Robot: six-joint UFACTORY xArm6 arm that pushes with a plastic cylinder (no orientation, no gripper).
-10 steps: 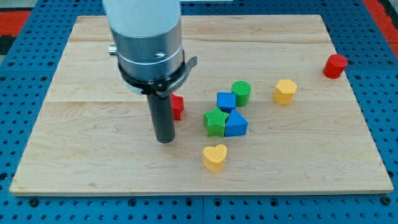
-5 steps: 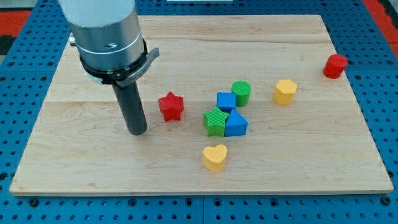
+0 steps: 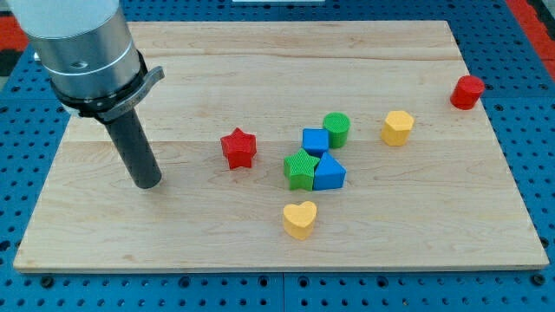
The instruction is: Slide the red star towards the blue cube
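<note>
On the table, my tip is resting bare, holding nothing, left of the red star, with the blue cube sitting beyond.

Wooden board resting on a blue pegboard surface. Near the board's centre, a green cylinder stands at the upper right of a small cluster; a green ribbed block touches a blue triangular block on its right. A yellow heart lies below the cluster, apart from it. A yellow block sits to the view's right, and a red cylinder lies near the right edge.
</note>
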